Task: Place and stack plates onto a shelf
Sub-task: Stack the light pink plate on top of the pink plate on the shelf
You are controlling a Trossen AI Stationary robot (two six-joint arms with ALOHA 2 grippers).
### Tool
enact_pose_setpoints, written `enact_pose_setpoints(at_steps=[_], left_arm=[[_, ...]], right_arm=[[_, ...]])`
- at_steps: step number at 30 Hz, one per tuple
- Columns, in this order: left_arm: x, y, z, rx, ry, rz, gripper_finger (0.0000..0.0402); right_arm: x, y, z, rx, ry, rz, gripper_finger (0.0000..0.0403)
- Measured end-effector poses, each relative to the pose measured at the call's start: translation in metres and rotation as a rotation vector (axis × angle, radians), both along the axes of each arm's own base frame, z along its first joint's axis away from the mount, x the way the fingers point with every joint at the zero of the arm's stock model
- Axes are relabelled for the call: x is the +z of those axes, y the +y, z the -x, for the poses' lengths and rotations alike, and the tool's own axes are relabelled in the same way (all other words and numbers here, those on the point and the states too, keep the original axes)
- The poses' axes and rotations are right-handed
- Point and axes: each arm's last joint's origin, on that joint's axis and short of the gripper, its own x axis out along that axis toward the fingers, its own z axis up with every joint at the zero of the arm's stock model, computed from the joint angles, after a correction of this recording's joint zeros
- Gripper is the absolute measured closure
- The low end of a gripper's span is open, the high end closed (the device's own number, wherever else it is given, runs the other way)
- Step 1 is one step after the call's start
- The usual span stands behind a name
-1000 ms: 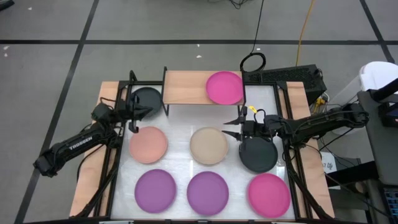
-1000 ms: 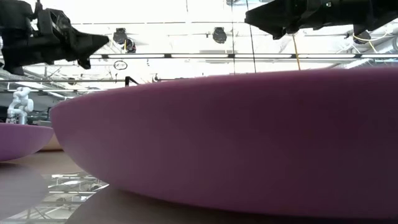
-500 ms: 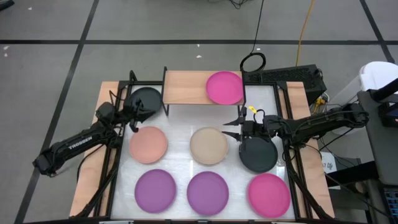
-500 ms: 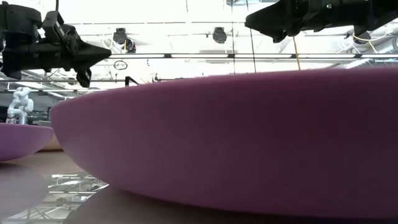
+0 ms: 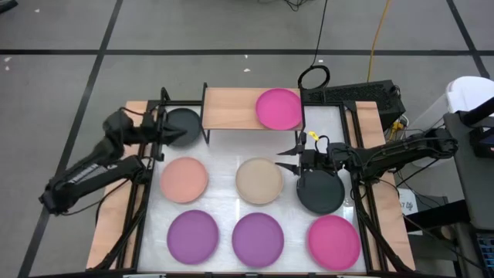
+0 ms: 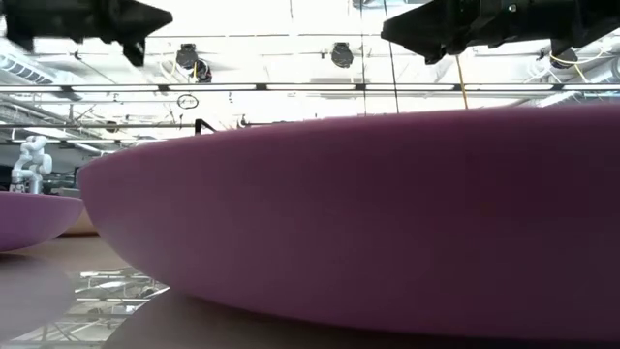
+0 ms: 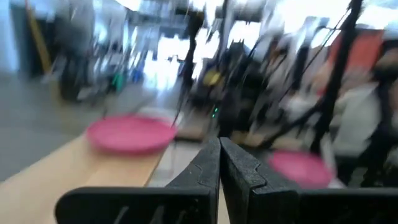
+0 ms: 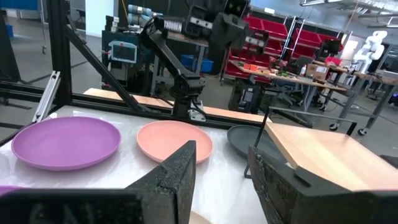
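The shelf (image 5: pixel 235 108) stands at the table's far edge and carries one magenta plate (image 5: pixel 279 109) on its right half. A black plate (image 5: pixel 185 122) lies on the table left of the shelf. My left gripper (image 5: pixel 168 133) hovers shut over that plate's left rim, raised and pointing level toward the table's right. My right gripper (image 5: pixel 284 158) hangs open between the beige plate (image 5: pixel 259 181) and a second black plate (image 5: pixel 320 191). The peach plate (image 5: pixel 184 179), two purple plates (image 5: pixel 193 235) (image 5: pixel 258 239) and another magenta plate (image 5: pixel 333 241) lie flat on the table.
The shelf's left half (image 5: pixel 228 108) is bare wood. Black frame posts (image 5: pixel 164 96) stand by the shelf's corners, and wooden side boards (image 5: pixel 116 224) run along the table's edges. In the low view a purple plate (image 6: pixel 368 223) fills the foreground, with both grippers high above it.
My left gripper has risen and shifted toward the table's far edge, from above the black plate's near part to over the black plate's left rim. Its wrist has drawn back toward the table's left and swung level. It stayed shut. The plates have not moved.
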Motion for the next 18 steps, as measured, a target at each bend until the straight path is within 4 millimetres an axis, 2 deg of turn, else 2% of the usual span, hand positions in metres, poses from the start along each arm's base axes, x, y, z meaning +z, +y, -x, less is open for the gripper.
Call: enact_pose_setpoints(at_steps=[4, 7, 12, 15, 18], left_arm=[[0.018, -0.004, 0.003, 0.126, 0.268, 0.023, 0.0389], [0.019, -0.007, 0.002, 0.153, 0.418, 0.054, 0.0389], [0.000, -0.010, -0.006, 0.151, 0.618, 0.106, 0.0389], [-0.014, -0.011, -0.018, 0.145, 0.737, 0.162, 0.0389], [-0.024, -0.016, -0.036, 0.137, 0.832, 0.141, 0.0390]], right_arm=[[-0.001, 0.000, 0.000, -0.002, 0.006, -0.018, 0.0275], [-0.001, 0.000, 0.000, -0.002, 0.006, -0.020, 0.0275], [-0.001, 0.000, 0.000, -0.003, 0.006, -0.018, 0.0275], [-0.001, 0.000, 0.000, -0.003, 0.006, -0.020, 0.0275], [-0.001, 0.000, 0.000, -0.003, 0.006, -0.020, 0.0275]])
